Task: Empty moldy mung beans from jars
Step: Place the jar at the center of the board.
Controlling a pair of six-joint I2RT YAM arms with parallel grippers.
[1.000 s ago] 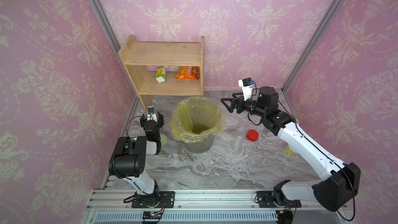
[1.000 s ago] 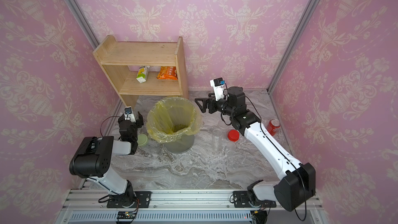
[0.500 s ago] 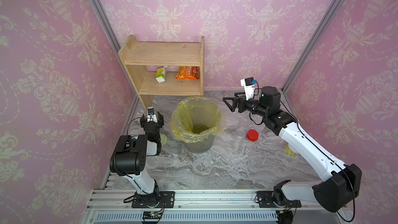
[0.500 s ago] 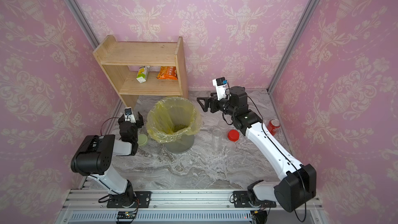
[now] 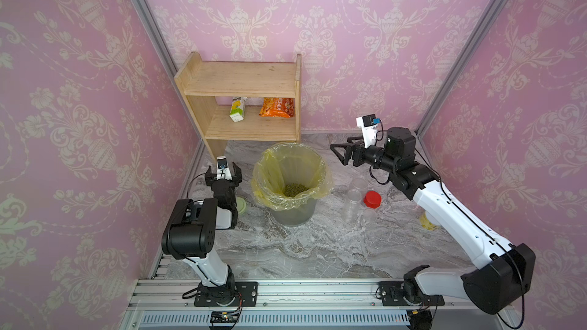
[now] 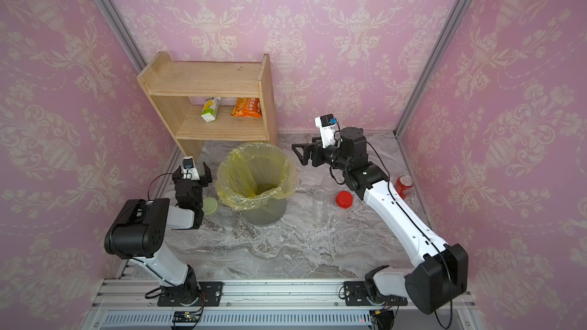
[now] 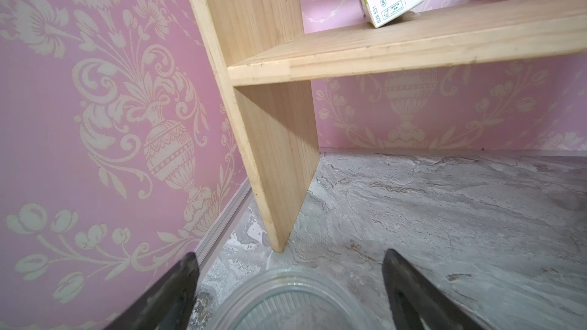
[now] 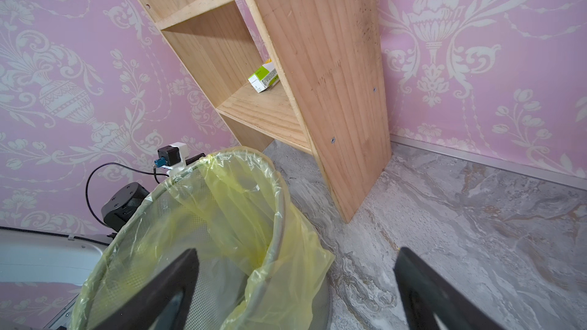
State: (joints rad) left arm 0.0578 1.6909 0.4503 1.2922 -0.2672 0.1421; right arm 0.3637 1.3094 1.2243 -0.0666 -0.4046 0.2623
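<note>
Olive-green and dull, the mung beans lie as a small granular heap at the bottom of the bin. They sit inside its yellow bag, and in both top views we see them through the bin's mouth.

We find the jars apart from the beans. On the grey marbled bench, to the right of the bin, stand a short clear jar and a tall narrow jar. Both are open-mouthed and see-through, with a red lid lying flat just beside them. A small clear round piece sits close by; the view is too faint for us to say whether it is a lid or a jar.

On the bin's other side a pale-green lid rests on the bench next to the left arm. In the left wrist view a wide squat jar stands mouth-up near the foot of the wooden shelf, showing only clear ribbed plastic inside.

Our left tool has its fingers spread to either side of that jar. Bench shows between each finger and the rim, so it grips nothing.

Our right tool hangs in the air beside the bin's rim, spread wide and empty.
</note>
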